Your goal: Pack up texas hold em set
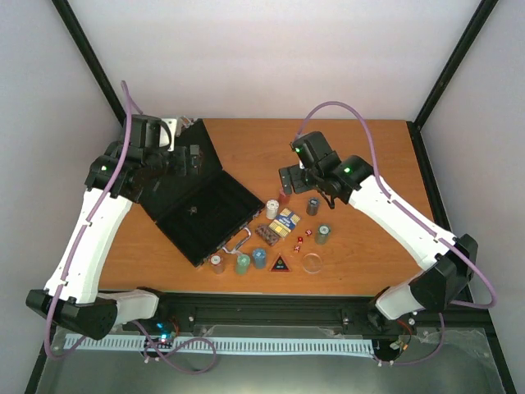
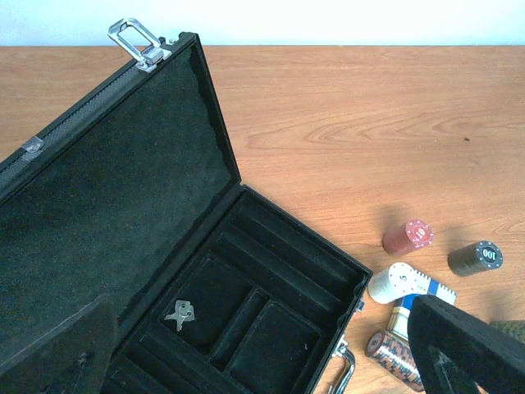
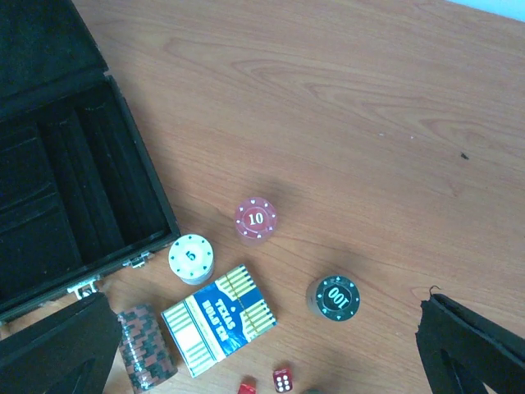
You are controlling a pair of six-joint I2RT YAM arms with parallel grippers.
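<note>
The black case point(image 1: 201, 212) lies open at centre left, its lid point(image 1: 176, 168) tilted back to the left. Its felt tray point(image 2: 246, 304) holds only two small keys point(image 2: 180, 313). My left gripper point(image 1: 189, 156) is open and empty above the lid and tray. My right gripper point(image 1: 289, 178) is open and empty above the loose pieces right of the case: a red 10 stack point(image 3: 256, 220), a white 5 stack point(image 3: 191, 258), a black 100 stack point(image 3: 333, 298), a blue card deck point(image 3: 219, 318), a patterned chip roll point(image 3: 148, 345) and red dice point(image 3: 281, 379).
Nearer the front edge stand a green stack point(image 1: 323, 234), a blue stack point(image 1: 259, 258), another green stack point(image 1: 243, 263) and a brown stack point(image 1: 217, 263), with a black triangle point(image 1: 280, 263) and a clear disc point(image 1: 312, 263). The case handle point(image 1: 239, 240) points at them.
</note>
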